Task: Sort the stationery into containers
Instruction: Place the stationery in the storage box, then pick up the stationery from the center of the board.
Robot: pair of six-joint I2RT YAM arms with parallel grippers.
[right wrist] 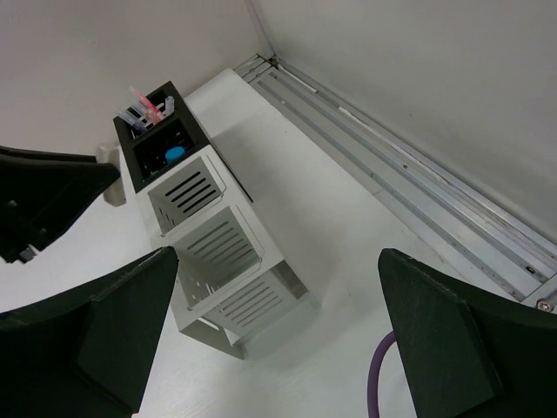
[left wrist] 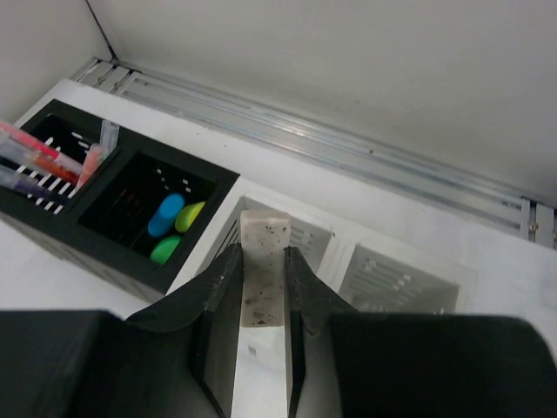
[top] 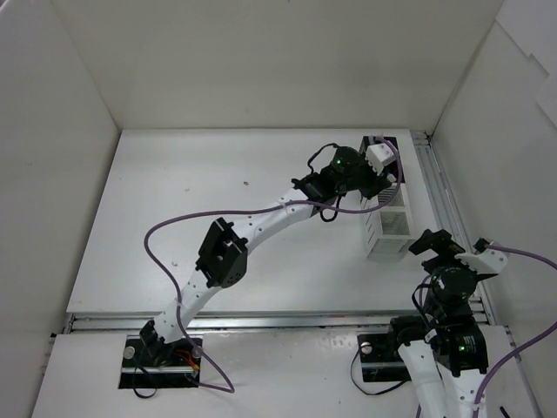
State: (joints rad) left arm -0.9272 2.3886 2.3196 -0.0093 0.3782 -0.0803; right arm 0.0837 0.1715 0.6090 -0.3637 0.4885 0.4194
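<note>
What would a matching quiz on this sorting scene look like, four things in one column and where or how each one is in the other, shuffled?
Things:
1. eraser
2. highlighters
3. pens
4. right gripper

Places or states:
A. open, holding nothing
B. black box, end compartment away from the white box
C. clamped in the left gripper
D. black box, compartment next to the white box

Pairs: 1-C, 2-D, 3-B, 4-A

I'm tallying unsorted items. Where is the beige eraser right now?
Left wrist view: the beige eraser is pinched in the left claw, above the white box's end compartment, right beside the black box holding the highlighters.
</note>
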